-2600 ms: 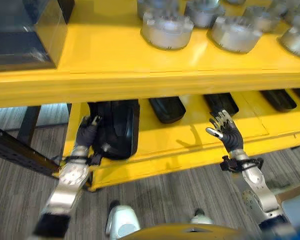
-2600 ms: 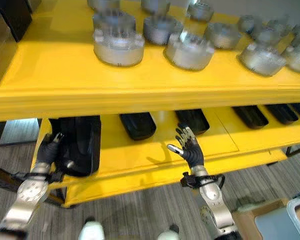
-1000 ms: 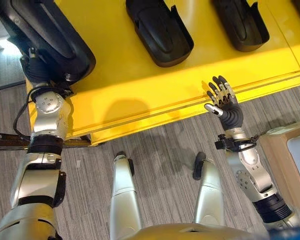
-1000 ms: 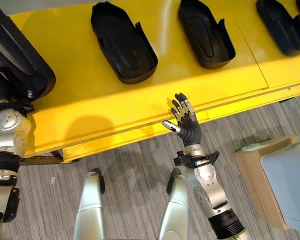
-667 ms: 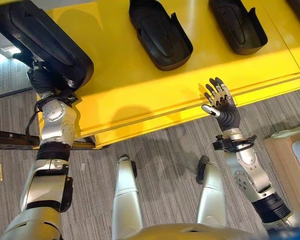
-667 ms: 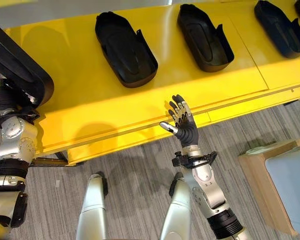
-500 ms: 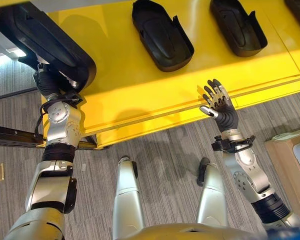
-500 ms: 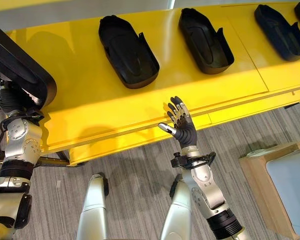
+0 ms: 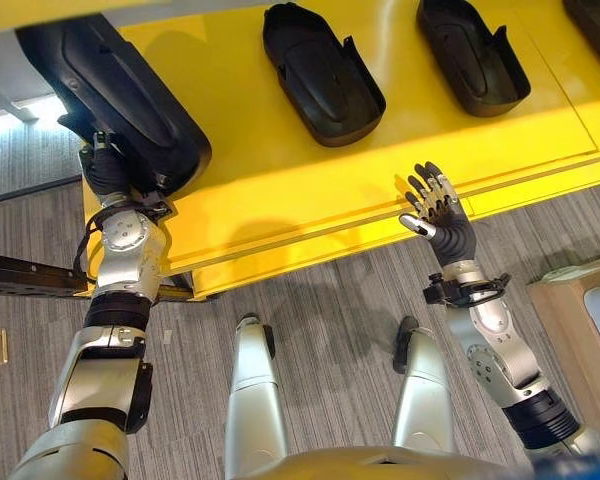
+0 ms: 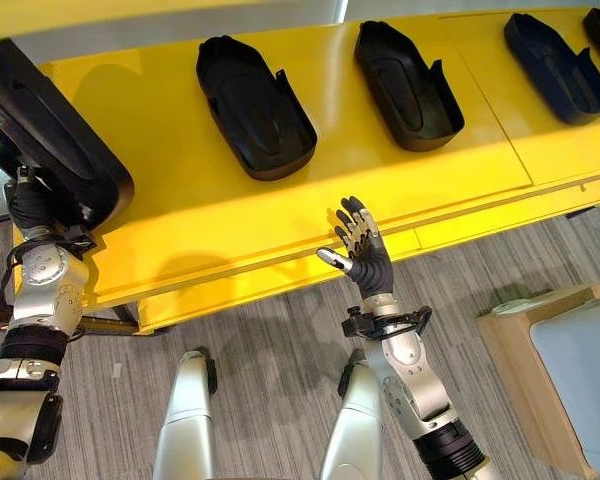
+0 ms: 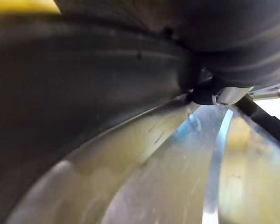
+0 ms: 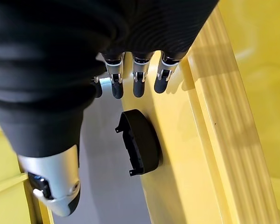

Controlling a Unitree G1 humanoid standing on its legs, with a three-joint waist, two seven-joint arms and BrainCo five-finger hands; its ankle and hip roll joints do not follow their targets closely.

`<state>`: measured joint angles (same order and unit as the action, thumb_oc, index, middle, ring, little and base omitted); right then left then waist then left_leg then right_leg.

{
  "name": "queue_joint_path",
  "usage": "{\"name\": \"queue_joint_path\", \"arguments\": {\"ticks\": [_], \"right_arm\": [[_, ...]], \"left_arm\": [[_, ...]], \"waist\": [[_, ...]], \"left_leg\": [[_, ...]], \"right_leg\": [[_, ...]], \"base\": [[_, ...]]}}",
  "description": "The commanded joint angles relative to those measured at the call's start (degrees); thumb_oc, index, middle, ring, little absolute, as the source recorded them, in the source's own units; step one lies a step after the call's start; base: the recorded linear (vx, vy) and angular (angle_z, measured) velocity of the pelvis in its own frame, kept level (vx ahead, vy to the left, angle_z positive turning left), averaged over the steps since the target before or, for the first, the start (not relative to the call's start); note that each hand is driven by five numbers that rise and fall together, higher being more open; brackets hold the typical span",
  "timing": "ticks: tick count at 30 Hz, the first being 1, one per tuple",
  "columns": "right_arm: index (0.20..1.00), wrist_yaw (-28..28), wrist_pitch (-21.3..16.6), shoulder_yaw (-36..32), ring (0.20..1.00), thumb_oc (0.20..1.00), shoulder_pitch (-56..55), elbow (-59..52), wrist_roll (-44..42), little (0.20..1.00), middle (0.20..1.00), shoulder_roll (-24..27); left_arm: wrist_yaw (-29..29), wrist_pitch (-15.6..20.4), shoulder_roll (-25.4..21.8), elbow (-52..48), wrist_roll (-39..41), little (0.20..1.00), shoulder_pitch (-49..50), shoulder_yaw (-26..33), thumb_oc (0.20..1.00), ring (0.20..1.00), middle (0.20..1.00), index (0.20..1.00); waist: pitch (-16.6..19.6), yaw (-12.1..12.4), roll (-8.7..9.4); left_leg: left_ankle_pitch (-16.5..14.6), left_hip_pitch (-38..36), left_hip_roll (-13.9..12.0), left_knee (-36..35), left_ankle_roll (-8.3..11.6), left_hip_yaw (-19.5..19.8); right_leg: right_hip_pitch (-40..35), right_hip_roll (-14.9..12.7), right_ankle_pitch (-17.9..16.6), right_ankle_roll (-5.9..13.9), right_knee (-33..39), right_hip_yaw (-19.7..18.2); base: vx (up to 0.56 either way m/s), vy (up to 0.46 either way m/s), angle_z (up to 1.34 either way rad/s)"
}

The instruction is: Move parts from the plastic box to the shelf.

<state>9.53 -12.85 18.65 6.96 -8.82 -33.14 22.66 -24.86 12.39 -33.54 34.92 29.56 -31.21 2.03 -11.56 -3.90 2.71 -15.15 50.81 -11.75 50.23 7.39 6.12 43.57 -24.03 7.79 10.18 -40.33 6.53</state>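
Note:
A large black plastic part (image 9: 120, 95) lies at the left corner of the yellow shelf (image 9: 280, 195), its left side overhanging the edge. My left hand (image 9: 104, 172) grips that side, its fingers hidden under the part; in the left wrist view the part's dark underside (image 11: 74, 93) is pressed close. My right hand (image 10: 365, 258) is held up, open, over the shelf's front lip with nothing in it. In the right wrist view its straight fingers (image 12: 137, 79) point at a black part (image 12: 141, 147) lying on the shelf.
Three more black parts (image 10: 255, 105) (image 10: 405, 70) (image 10: 557, 65) lie in a row further back on the shelf. A grey-blue plastic box (image 10: 585, 375) stands on a brown base (image 10: 510, 335) on the floor at the right.
The view has tilted down from the upper shelf to the lower one. Over the last second the large black part and my left arm have shifted a little to the right.

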Motion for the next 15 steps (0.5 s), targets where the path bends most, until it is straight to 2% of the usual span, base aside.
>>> {"name": "queue_joint_path", "arguments": {"ticks": [1, 9, 15], "right_arm": [[1.0, -1.0, -2.1, -2.9, 1.0, 1.0, 4.2, -3.5, -1.1, 1.0, 1.0, -0.1], [1.0, -1.7, -1.4, -2.9, 1.0, 1.0, 4.7, -3.5, -1.2, 1.0, 1.0, 0.1], [1.0, -1.9, -1.4, -3.1, 1.0, 1.0, 4.3, -3.7, -1.1, 1.0, 1.0, 0.3]], "left_arm": [[2.2, -9.3, 5.7, 7.3, -1.9, 0.2, 6.2, -4.1, 0.2, 0.2, 0.2, 0.2], [2.7, -11.3, 6.0, 9.0, -6.4, 0.2, 8.1, -2.9, 0.2, 0.2, 0.2, 0.2], [2.6, -9.8, 5.1, 9.0, -0.8, 0.2, 10.9, 0.7, 0.2, 0.2, 0.2, 0.2]], "waist": [[-5.0, 0.3, 0.41], [-5.6, 0.6, 0.35], [-6.1, 1.0, 0.06]], "left_leg": [[2.8, -4.6, -0.5, -6.6, -1.17, -0.3], [2.5, -6.0, -0.5, -6.6, -1.19, -0.4], [2.7, -6.3, -0.5, -6.6, -1.08, -0.6]], "right_leg": [[1.5, 0.0, 2.4, -1.8, -5.1, -1.7], [0.0, -0.1, 2.6, -1.83, -5.0, -1.8], [-0.3, 0.0, 2.5, -1.85, -4.7, -1.9]], "base": [[0.01, 0.0, -0.03], [0.0, 0.0, 0.0], [0.0, 0.0, 0.0]]}}
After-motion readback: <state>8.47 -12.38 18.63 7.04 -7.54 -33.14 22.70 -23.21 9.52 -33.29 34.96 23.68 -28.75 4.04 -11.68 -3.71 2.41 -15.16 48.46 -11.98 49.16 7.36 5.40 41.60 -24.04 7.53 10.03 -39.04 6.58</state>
